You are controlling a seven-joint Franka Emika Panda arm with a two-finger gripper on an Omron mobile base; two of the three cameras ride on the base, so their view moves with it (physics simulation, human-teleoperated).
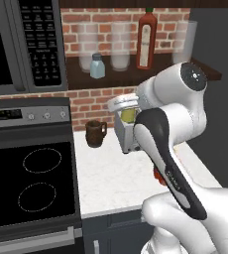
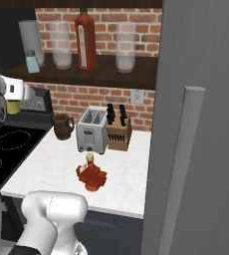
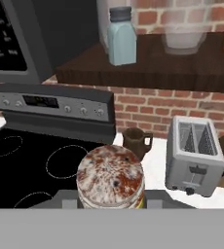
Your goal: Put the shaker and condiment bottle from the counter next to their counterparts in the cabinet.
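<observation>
My gripper (image 1: 129, 115) is shut on the small yellow shaker (image 1: 128, 114), held in the air above the counter (image 1: 111, 181) and below the cabinet shelf (image 1: 117, 75). The hand view looks down on the shaker's speckled cap (image 3: 110, 177); the right base view has the shaker (image 2: 13, 107) at far left. The pale blue shaker (image 3: 121, 36) stands on the shelf above and ahead, left of the tall red bottle (image 1: 146, 39). The squat dark-red condiment bottle (image 2: 91, 174) stands on the counter in front of the toaster; my arm hides most of it in the left base view.
A toaster (image 2: 91, 130), a brown mug (image 2: 62, 125) and a knife block (image 2: 119, 130) line the brick wall. Frosted glasses (image 2: 125, 47) stand on the shelf. The stove (image 1: 31, 178) and microwave (image 1: 22, 44) are to the left, a tall grey panel (image 2: 201, 124) to the right.
</observation>
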